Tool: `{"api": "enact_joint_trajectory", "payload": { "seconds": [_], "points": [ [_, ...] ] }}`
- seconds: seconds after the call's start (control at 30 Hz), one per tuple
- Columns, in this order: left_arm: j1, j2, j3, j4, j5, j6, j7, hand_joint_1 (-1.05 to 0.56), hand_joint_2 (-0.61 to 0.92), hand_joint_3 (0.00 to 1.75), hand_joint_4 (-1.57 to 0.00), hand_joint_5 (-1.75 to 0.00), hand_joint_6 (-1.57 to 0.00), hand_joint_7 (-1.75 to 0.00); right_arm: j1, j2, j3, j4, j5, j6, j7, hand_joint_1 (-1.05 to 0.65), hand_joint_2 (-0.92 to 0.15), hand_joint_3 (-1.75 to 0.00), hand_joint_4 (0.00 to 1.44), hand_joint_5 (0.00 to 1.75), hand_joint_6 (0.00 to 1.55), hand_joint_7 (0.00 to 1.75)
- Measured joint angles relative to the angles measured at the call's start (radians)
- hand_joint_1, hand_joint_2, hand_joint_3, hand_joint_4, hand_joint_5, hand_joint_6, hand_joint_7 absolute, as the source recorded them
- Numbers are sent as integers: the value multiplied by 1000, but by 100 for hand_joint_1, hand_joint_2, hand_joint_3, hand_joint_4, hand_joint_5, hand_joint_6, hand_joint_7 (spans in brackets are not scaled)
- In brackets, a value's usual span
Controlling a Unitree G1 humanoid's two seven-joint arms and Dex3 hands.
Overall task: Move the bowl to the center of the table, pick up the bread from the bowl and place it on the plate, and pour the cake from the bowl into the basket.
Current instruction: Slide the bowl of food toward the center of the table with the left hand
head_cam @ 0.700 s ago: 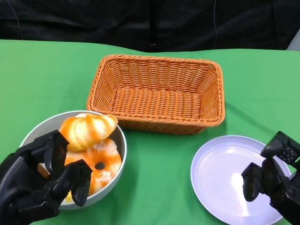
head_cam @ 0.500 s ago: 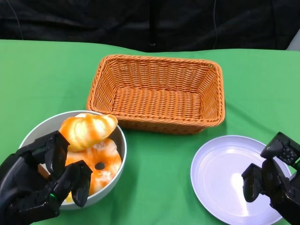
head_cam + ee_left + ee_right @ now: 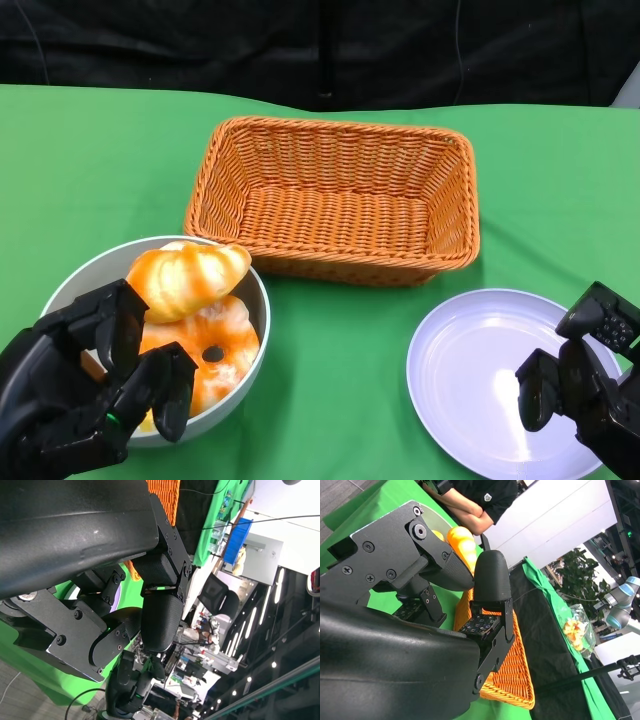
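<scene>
Green tabletop (image 3: pixel 90 160), black backdrop: bowl (image 3: pixel 75 281) front-left, basket (image 3: pixel 335 200) centre-back, plate (image 3: pixel 470 375) front-right.
Left robot hand (image 3: pixel 95 385) sits at the bowl's near rim, fingers mostly closed, holding nothing; bread (image 3: pixel 185 275) lies on the cake (image 3: pixel 205 350) inside the bowl. Right robot hand (image 3: pixel 580 390) hovers over the plate's right edge, fingers mostly closed, also holding nothing.
</scene>
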Motion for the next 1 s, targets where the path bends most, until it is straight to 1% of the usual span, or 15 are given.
{"api": "enact_joint_trajectory", "payload": {
  "seconds": [0.1, 0.17, 0.2, 0.27, 0.3, 0.33, 0.4, 0.43, 0.47, 0.53, 0.6, 0.67, 0.77, 0.87, 1.0],
  "points": [
    [2, -10, -1, -5, 50, -21, 25, -6, 51, 120, -93, -172, -100, -139, -1, 3, 1, 2, -3, 0, 0, -10, -54, -128, 85, 175, 79, 157],
    [12, -17, -1, -28, 121, -36, 85, 1, 46, 136, -90, -171, -95, -136, -2, 10, 1, 6, -4, -2, 0, -10, -54, -128, 85, 175, 79, 157],
    [18, -21, 0, -36, 152, -50, 107, -2, 43, 137, -87, -165, -91, -133, -2, 11, 2, 10, -5, -3, 0, -10, -54, -128, 85, 175, 80, 157],
    [21, -32, 2, -43, 201, -89, 131, -9, 40, 130, -85, -156, -88, -125, -4, 15, 2, 17, -11, -5, 0, -10, -54, -128, 85, 175, 80, 157],
    [23, -40, 3, -46, 230, -113, 142, -17, 39, 122, -82, -144, -87, -112, -5, 16, 3, 21, -14, -6, 0, -10, -54, -128, 85, 175, 80, 157],
    [27, -49, 4, -48, 259, -141, 152, -24, 43, 105, -77, -125, -87, -91, -6, 18, 4, 23, -17, -8, 0, -10, -54, -128, 86, 175, 80, 157],
    [41, -67, 3, -49, 314, -202, 161, -31, 53, 80, -75, -106, -90, -67, -6, 22, 5, 26, -19, -13, 1, -10, -54, -128, 86, 175, 80, 157],
    [45, -74, 1, -49, 345, -233, 161, -41, 66, 59, -67, -90, -86, -47, -7, 24, 5, 27, -19, -16, 3, -11, -55, -128, 85, 175, 79, 157],
    [50, -76, 0, -49, 378, -266, 161, -45, 75, 44, -64, -82, -86, -35, -7, 25, 5, 28, -19, -16, 6, -11, -55, -128, 85, 175, 79, 157],
    [61, -76, 0, -50, 446, -333, 161, -56, 88, 27, -53, -69, -80, -18, -8, 26, 5, 30, -19, -17, 8, -11, -55, -127, 85, 175, 80, 157],
    [69, -76, 1, -50, 496, -378, 166, -60, 91, 24, -49, -65, -77, -13, -8, 27, 5, 30, -18, -17, 8, -11, -55, -127, 85, 175, 80, 157],
    [77, -76, 6, -48, 536, -416, 169, -70, 92, 34, -36, -55, -66, -5, -8, 27, 5, 30, -18, -17, 8, -10, -55, -126, 86, 175, 80, 157],
    [78, -75, 39, -30, 583, -467, 191, -81, 92, 41, -29, -44, -59, -1, -9, 28, 7, 30, -21, -17, 8, -10, -56, -126, 86, 175, 80, 157],
    [73, -76, 58, -7, 626, -486, 232, -83, 92, 45, -23, -37, -53, 0, -9, 28, 10, 31, -31, -17, 8, -9, -56, -126, 87, 175, 80, 157],
    [56, -77, 69, 9, 668, -496, 275, -84, 92, 47, -22, -34, -51, 0, -10, 32, 11, 31, -34, -17, 8, -9, -56, -126, 87, 175, 81, 157]
  ]
}}
